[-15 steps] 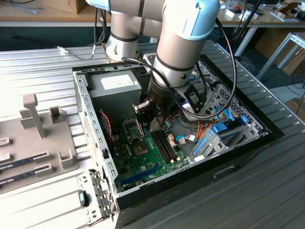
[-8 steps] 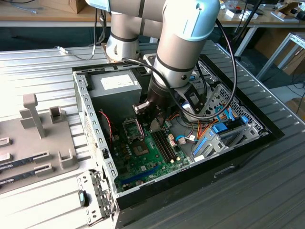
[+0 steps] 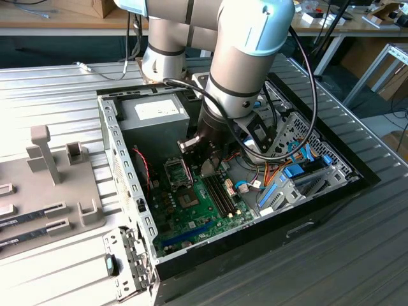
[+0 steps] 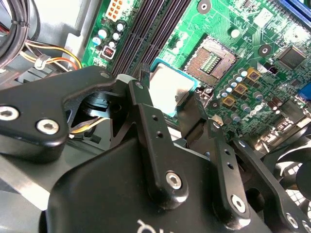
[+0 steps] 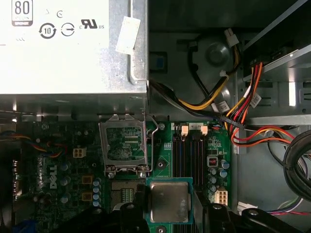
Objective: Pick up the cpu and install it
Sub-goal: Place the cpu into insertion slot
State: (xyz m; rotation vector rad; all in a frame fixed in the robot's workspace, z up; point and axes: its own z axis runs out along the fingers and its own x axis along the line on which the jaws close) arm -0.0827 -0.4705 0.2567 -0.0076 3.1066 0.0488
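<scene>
The cpu [image 4: 167,87], a silvery square with a thin green rim, is clamped between my two black fingers [image 4: 142,104]. My gripper [image 4: 167,97] is shut on its opposite edges. It hangs above the green motherboard [image 3: 191,213], between the memory slots [image 5: 189,155] and the open cpu socket [image 4: 214,57]. In the first wrist view the cpu [image 5: 169,201] sits in my gripper [image 5: 169,208], beside the bare socket [image 5: 125,194], and the socket's metal load plate [image 5: 125,143] is flipped up. In the exterior view my gripper [image 3: 205,158] is low inside the computer case, just to the right of the socket [image 3: 178,172].
The open computer case [image 3: 115,159] lies on a ribbed metal table. A grey power supply [image 3: 153,111] fills its far end. Coloured cable bundles [image 3: 287,172] and a drive cage crowd the exterior view's right side. A grey parts fixture [image 3: 51,178] stands on the exterior view's left.
</scene>
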